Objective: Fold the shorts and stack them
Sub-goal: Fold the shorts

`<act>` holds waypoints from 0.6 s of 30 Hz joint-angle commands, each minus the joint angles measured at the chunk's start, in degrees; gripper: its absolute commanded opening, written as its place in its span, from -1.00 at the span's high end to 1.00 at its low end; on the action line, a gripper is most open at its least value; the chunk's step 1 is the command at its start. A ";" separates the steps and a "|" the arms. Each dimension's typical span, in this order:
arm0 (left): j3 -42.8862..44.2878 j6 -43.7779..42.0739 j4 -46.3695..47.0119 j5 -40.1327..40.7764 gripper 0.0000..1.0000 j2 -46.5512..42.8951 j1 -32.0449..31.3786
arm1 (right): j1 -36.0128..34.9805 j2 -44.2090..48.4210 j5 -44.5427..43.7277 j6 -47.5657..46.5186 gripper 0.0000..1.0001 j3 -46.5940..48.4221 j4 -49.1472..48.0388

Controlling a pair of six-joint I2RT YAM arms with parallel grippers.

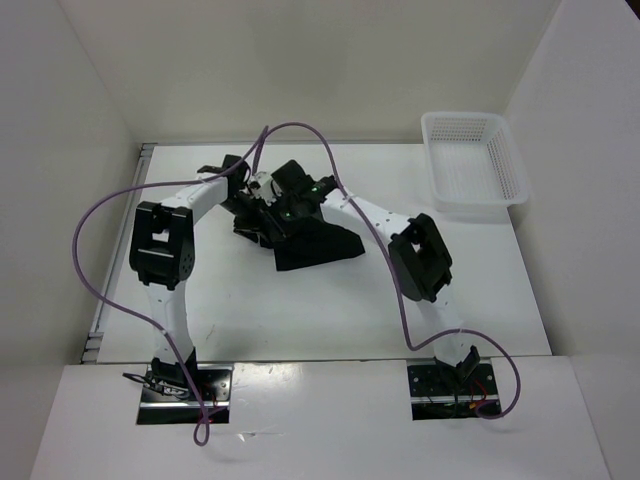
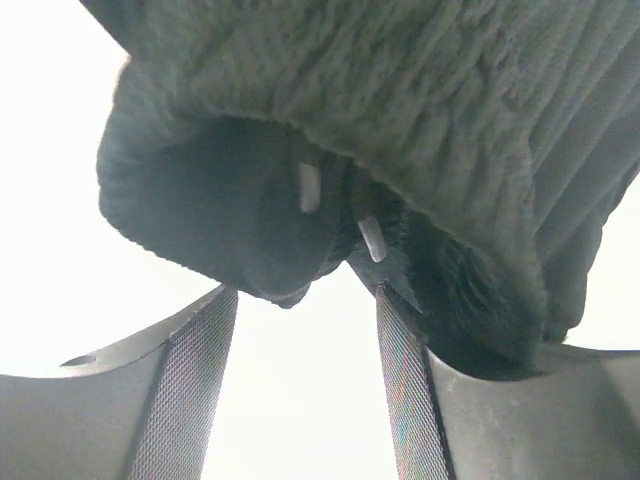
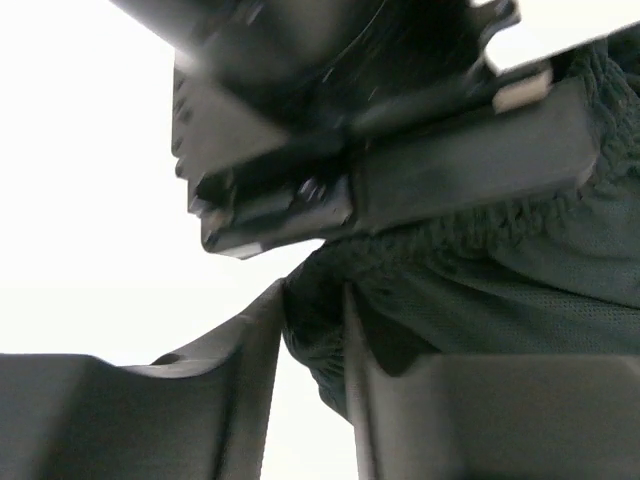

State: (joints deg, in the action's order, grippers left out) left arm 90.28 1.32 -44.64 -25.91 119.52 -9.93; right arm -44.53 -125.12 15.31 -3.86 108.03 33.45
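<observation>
Right gripper: narrow, its jaws nearly closed on a fold of gathered black cloth, which fills the slit between them.
Left gripper: jaws partly apart, with bare table showing through the gap. A rounded lobe of ribbed waistband hangs at the tips and touches 1 finger, with no pinch visible.
Spacing of the 2 grippers: close together over the same bunch, and the left one's black body looms just above the right one's fingers.
The shorts: directly at and under both grippers. They are heaped there, with a flatter part trailing from the right gripper back toward its own arm.
Drawstring tips: 2 pale ends hang just beyond the left gripper's fingertips, inside the waistband hollow.
Table: white, beneath the cloth on all sides of the grippers.
Basket: white mesh, well apart, off to the right gripper's right.
Done so far: by the look of it, 0 clean folds, as the cloth lies crumpled.
Left to do: likely spreading the shorts flat, folding them and setting them down as a stack, so the task is at an early stage.
</observation>
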 commanded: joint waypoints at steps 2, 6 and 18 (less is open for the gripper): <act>2.27 -1.32 -4.22 5.06 -0.45 -5.43 0.44 | -1.08 6.91 7.53 -3.17 0.18 2.44 0.64; 2.79 -1.32 -5.27 7.37 -0.50 -6.59 0.96 | -1.08 10.67 7.55 -4.57 -0.05 1.93 1.18; 11.58 -1.32 0.87 0.87 -1.00 -9.84 1.50 | 8.48 17.72 -3.35 -0.63 -0.27 -10.72 -2.60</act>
State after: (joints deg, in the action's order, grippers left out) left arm 97.89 0.36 -47.48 -19.42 113.43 -8.75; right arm -42.33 -108.84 17.54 -7.07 100.84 32.86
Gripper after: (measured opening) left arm 0.993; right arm 0.622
